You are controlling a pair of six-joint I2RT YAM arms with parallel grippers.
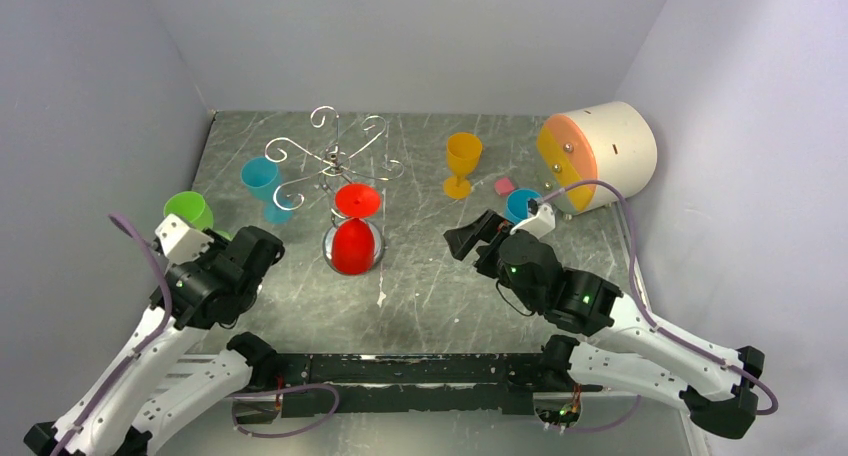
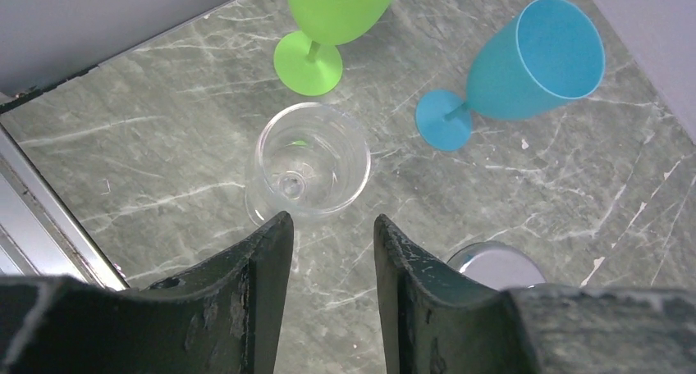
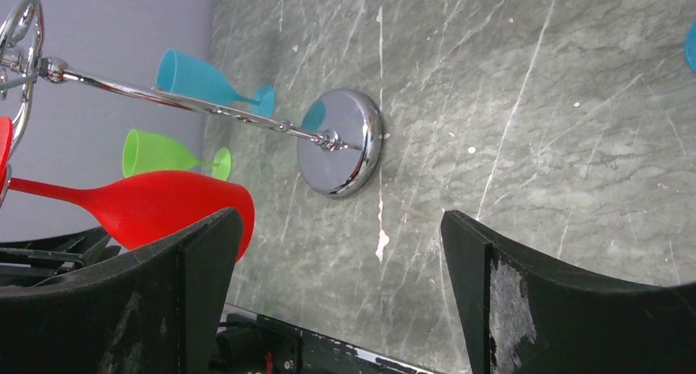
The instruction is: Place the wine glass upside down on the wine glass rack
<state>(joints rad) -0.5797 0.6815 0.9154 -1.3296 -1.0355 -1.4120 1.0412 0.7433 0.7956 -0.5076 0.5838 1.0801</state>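
Clear wine glass (image 2: 312, 159) stands upright on the counter (image 2: 164, 161), just ahead of my left jaws, which sit partly open with nothing between them. On the left wrist feed, a green glass (image 2: 328, 13) is at twelve o'clock from that glass and a blue glass (image 2: 533, 62) at two o'clock, both standing on their feet. On the overhead feed I see the wine glass rack (image 1: 338, 161) at about eleven o'clock from the counter's middle. A red glass (image 1: 355, 244) hangs bowl-down from one of its arms, over the shiny base. An orange glass (image 1: 462, 156) stands at one o'clock, and a white drum (image 1: 610, 151) lies at two o'clock. My right jaws gape wide and empty, facing the rack's base.
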